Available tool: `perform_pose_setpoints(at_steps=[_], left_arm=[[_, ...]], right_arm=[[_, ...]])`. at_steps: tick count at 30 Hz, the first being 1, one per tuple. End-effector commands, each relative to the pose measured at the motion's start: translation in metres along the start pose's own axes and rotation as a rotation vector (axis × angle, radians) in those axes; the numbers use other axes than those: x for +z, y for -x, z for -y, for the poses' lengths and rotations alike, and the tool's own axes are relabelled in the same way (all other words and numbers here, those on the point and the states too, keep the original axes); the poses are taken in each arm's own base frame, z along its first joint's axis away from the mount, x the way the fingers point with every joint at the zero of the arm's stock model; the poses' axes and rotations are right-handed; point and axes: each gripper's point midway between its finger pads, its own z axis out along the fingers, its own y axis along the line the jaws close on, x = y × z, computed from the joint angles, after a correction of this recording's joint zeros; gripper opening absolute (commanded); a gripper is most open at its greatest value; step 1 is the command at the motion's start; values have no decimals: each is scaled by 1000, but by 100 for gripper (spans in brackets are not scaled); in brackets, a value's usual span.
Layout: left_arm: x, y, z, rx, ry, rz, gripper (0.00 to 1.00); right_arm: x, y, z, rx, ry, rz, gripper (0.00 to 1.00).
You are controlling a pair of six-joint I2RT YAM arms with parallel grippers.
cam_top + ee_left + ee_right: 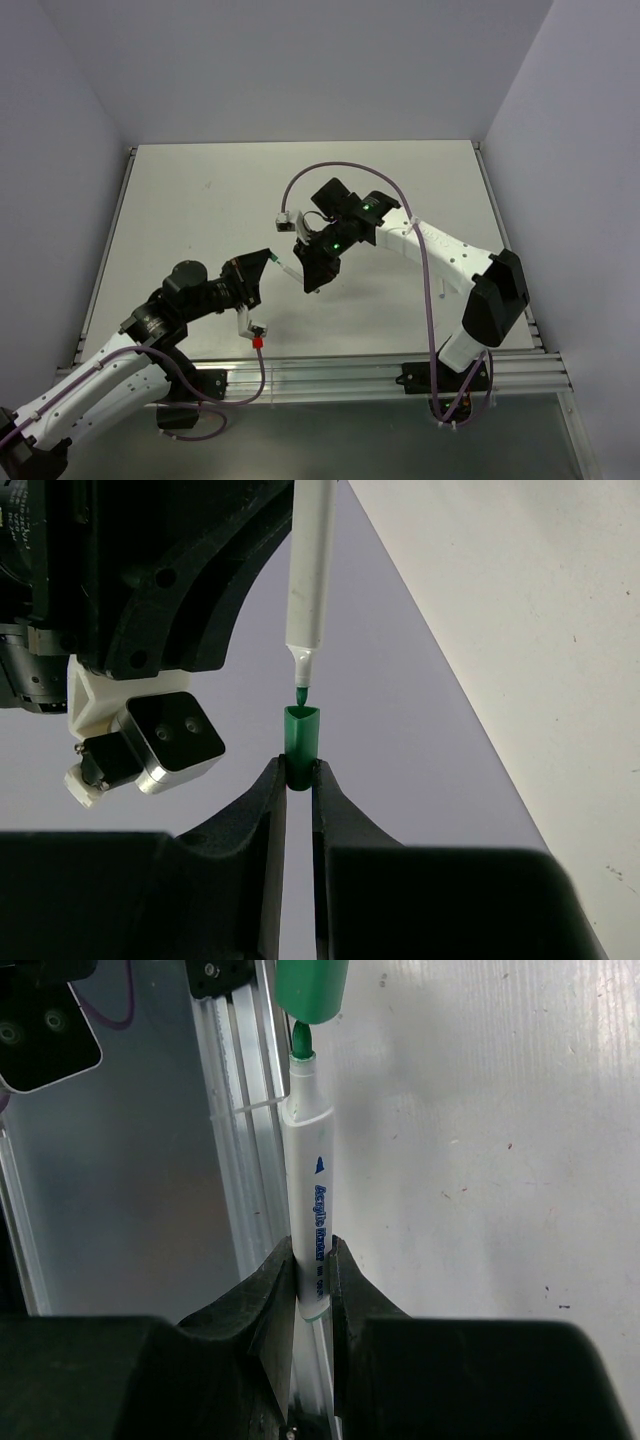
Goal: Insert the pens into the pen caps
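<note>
My left gripper (298, 770) is shut on a dark green pen cap (301, 742), open end up. My right gripper (313, 1260) is shut on a white pen (311, 1175) with blue print and a green tip (300, 1040). The pen (312, 570) points at the cap, its tip at the cap's mouth. The cap (312, 985) shows at the top of the right wrist view. In the top view both grippers, left (266, 262) and right (306, 280), meet above the table's middle with the pen (286, 269) between them. No blue cap is in view.
A pale bracket with a red-orange cable plug hangs from the left arm. An aluminium rail (330, 368) runs along the front edge. A purple cable (300, 180) loops over the right arm. Walls close the table's sides.
</note>
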Motion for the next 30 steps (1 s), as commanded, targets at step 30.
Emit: perform_pose_setpoints(at_steps=[30], left_arm=[[-7, -2, -14, 6, -15, 14, 0]], right_arm=[[-6, 8, -9, -42, 6, 16, 0]])
